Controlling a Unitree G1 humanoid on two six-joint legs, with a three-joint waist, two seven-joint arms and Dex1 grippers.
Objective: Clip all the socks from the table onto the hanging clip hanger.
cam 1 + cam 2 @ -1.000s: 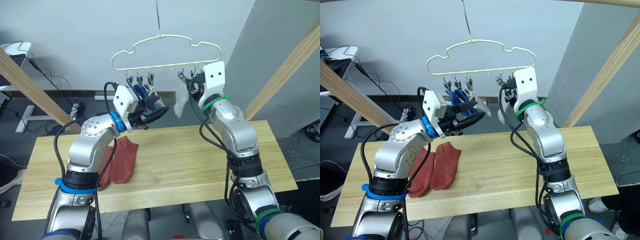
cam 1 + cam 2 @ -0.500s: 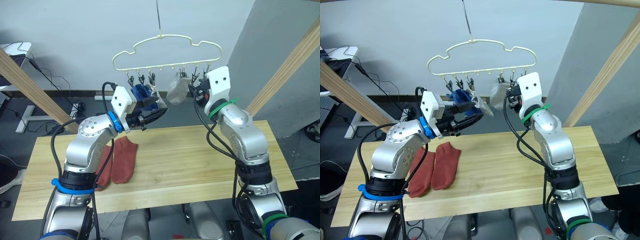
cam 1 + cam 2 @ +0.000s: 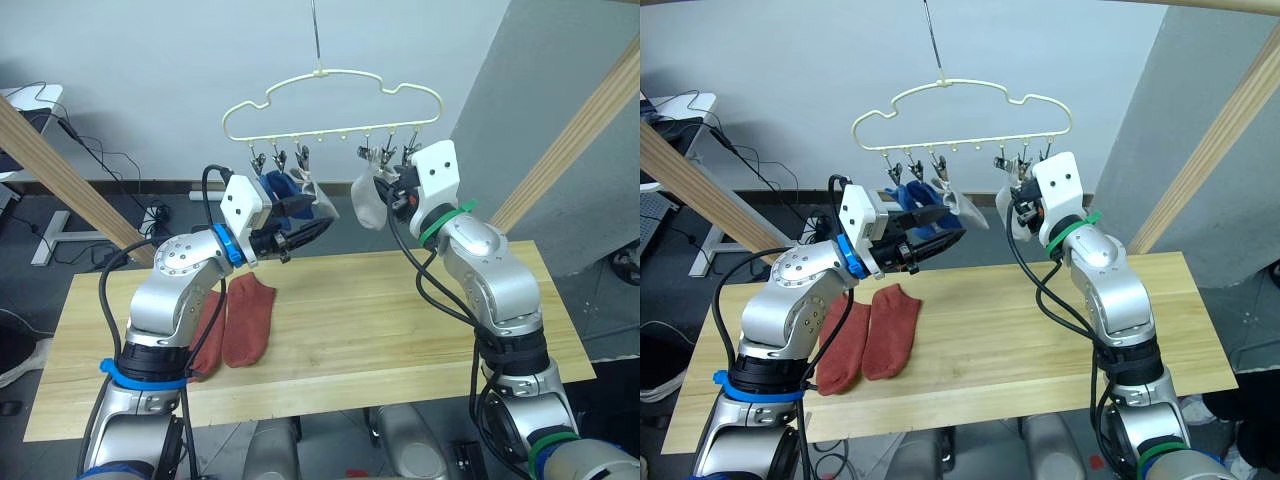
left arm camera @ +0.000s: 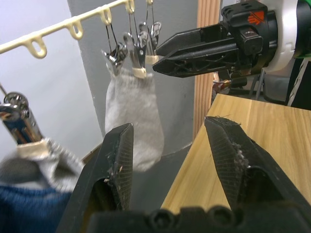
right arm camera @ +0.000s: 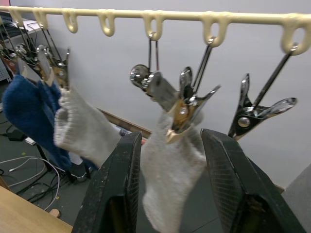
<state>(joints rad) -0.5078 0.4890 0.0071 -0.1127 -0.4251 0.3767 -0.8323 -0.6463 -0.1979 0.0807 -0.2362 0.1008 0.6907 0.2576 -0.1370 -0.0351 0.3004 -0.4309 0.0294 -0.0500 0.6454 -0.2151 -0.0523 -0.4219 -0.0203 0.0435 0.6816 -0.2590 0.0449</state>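
Pale yellow cloud-shaped wire clip hanger (image 3: 330, 98) carries two bright blue socks (image 3: 285, 190) and two light grey knit socks (image 3: 366, 199). Both tools, left (image 3: 303, 229) and right (image 3: 392, 187), gape empty beneath it. Two rust red socks (image 3: 237, 320) lie on the light wooden desk (image 3: 380, 320).

Both arms are raised with elbows bent, forearms angled inward and upward so that the two grippers face each other across a gap. The left gripper (image 4: 167, 160) points toward the robot's right, its two black fingers (image 4: 116, 160) spread apart with nothing between them. The right gripper (image 5: 170, 179) points toward the robot's left, its fingers (image 5: 119, 189) likewise parted and empty.
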